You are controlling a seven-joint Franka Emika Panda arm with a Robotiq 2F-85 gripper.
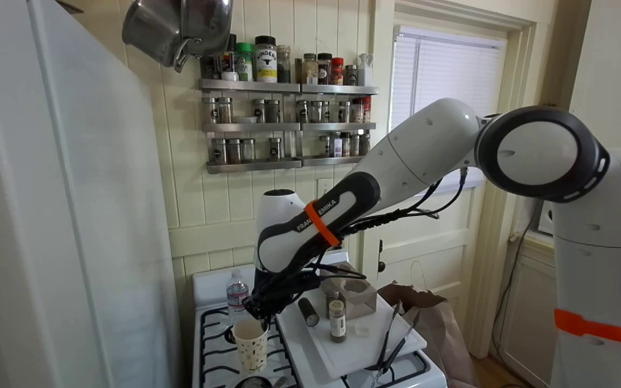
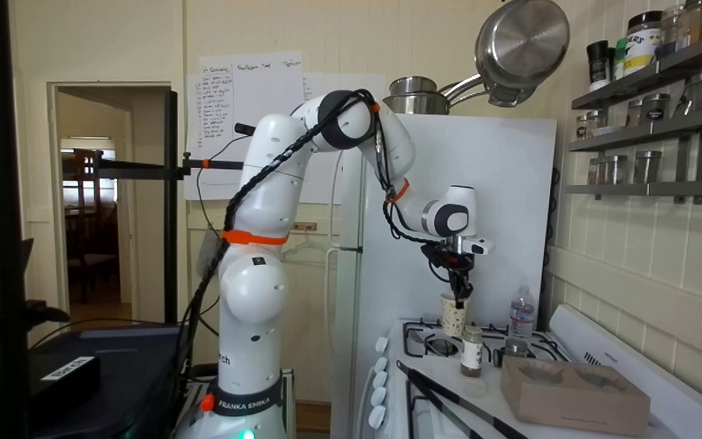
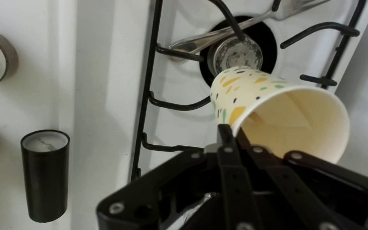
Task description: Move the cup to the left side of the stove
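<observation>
Pale speckled cup (image 1: pixel 251 348), roughly upright, over the white gas stove (image 1: pixel 305 362)

- A kitchen is indicated by a gas stove (image 1: pixel 308 371) at six o'clock in an exterior view.
- There, spice jars (image 1: pixel 302 111) are lined up on wall shelves (image 1: pixel 289 127) near twelve; metal pots (image 1: pixel 205 24) are seen near eleven.
- A refrigerator (image 2: pixel 512 213) is seen toward nine in an exterior view.

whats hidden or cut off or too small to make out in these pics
- The cup, near part of its rim: wrist view, hidden by the gripper.
- The fork, ends of its tines: wrist view, cut off by the top edge.
- The wall sheet, finer handwriting: exterior view, too small to read.
- The stove, lower front: both exterior views, cut off by the bottom edge.
</observation>
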